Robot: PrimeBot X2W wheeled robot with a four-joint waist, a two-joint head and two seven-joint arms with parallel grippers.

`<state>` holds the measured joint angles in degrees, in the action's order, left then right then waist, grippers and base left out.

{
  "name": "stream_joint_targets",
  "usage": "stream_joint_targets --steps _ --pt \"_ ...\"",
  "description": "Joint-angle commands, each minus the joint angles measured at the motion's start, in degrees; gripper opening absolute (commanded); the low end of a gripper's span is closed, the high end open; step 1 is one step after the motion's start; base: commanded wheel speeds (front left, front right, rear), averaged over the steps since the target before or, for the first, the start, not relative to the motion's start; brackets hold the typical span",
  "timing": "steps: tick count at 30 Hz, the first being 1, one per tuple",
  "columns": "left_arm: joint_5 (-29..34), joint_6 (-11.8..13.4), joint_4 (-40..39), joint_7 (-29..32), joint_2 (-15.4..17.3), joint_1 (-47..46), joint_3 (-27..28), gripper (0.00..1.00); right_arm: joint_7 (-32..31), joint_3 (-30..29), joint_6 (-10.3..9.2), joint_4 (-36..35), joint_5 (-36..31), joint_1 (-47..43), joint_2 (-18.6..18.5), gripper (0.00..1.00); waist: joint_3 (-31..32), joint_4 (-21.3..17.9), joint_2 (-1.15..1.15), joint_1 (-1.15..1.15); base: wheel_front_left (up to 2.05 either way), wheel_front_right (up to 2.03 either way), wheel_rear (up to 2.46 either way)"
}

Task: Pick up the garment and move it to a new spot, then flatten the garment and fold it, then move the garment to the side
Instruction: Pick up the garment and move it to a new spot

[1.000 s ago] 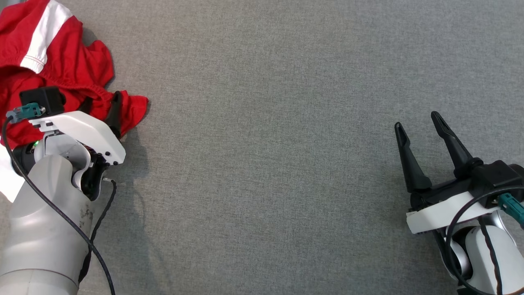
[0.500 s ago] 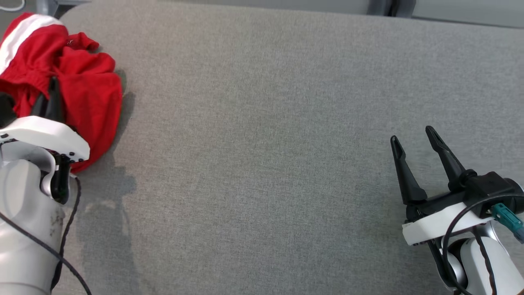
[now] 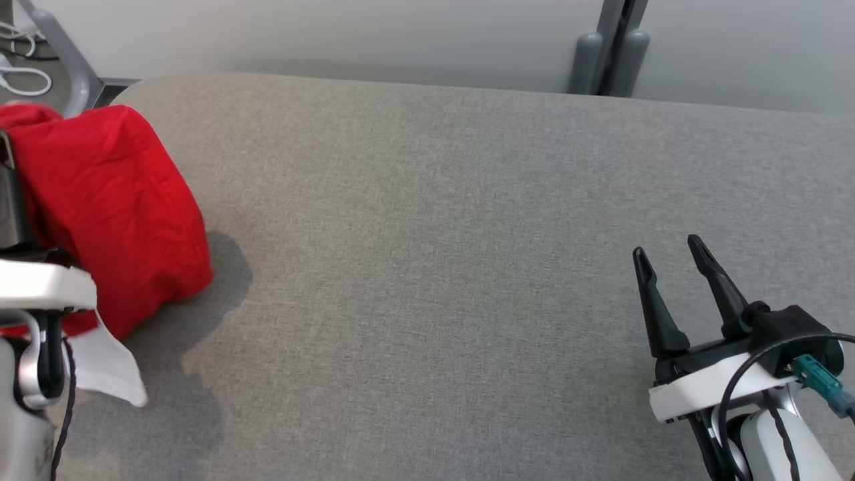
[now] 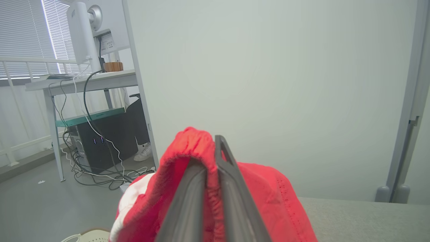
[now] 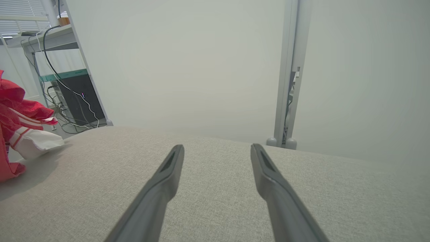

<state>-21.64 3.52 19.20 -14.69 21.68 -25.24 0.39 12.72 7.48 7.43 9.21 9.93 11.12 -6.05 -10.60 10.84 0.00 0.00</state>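
**Left pincer clamped on red garment at tabletop's left end**

Head view: the garment hung bunched at the far left of the grey tabletop. It was a red mass with a white sleeve drooping below it, and it cast a shadow on the surface to its right. The left arm's white wrist plate sat at the frame's left edge, against the garment, and a dark finger showed in front of the red cloth. The right pincer sat at the lower right, well apart from the garment, with its two dark fingers spread and bare tabletop between them.

Left wrist view: the left pincer was pressed together on a hemmed fold of the garment. Red cloth was sandwiched between the two fingers, draped down both sides and bulged over the left finger's tip. A strip of tabletop showed at the lower right, below a pale wall.

Right wrist view: the right pincer stood spread, gripping nothing, above the tabletop. The garment hung at the left edge over the tabletop's left end, its white sleeve pointing right. Whether its lowest fold touched the surface could not be told
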Motion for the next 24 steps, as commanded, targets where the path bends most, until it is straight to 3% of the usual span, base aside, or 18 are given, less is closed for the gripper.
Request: stream_joint_targets --steps 1,9,15,24 --pt "0.6 1.4 -4.3 0.7 1.2 2.8 0.8 0.0 0.7 -0.4 0.11 0.3 0.5 -1.1 0.1 1.0 1.2 -1.0 0.0 0.0 0.0 0.0 0.0" --pt "1.3 4.6 -18.2 4.6 1.7 11.6 1.4 0.0 1.5 -0.7 0.11 1.1 0.8 -1.6 0.9 1.0 2.6 -3.1 0.0 0.0 0.0 0.0 0.0" --pt "3.4 5.6 -28.9 7.6 -1.1 17.5 -4.3 0.0 2.0 -1.2 0.11 1.2 0.8 -2.2 1.3 1.0 4.4 -6.9 0.0 0.0 0.0 0.0 0.0" --pt "4.0 0.6 -29.8 9.5 -6.7 13.9 -16.6 0.0 1.9 -2.2 0.11 -0.2 0.6 -2.6 1.5 1.0 3.5 -13.5 0.0 0.0 0.0 0.0 0.0"
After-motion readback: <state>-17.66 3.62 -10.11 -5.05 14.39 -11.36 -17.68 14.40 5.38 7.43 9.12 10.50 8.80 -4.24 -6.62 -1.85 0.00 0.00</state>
